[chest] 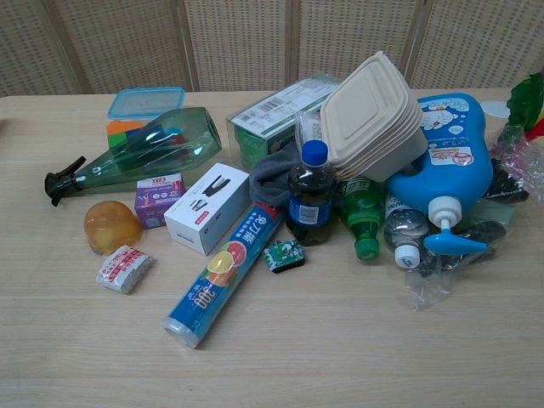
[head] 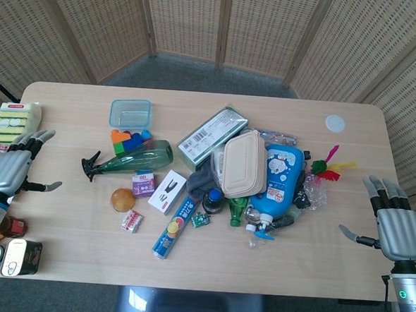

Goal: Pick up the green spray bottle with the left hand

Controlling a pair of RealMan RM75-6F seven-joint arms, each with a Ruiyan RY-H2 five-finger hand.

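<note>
The green spray bottle (head: 132, 158) lies on its side on the table, black nozzle pointing left; the chest view shows the green spray bottle (chest: 146, 151) at the upper left. My left hand (head: 11, 171) hovers at the table's left edge, well left of the nozzle, fingers spread and holding nothing. My right hand (head: 396, 225) hangs off the table's right edge, open and empty. Neither hand appears in the chest view.
A cluttered pile fills the middle: a blue-lidded box (head: 130, 113), a purple box (head: 143, 183), a white box (head: 167, 192), a green carton (head: 212, 136), a beige clamshell (head: 244, 163), a blue jug (head: 282, 180) and a wrap roll (head: 175, 225). Cans (head: 19, 256) sit near the left hand.
</note>
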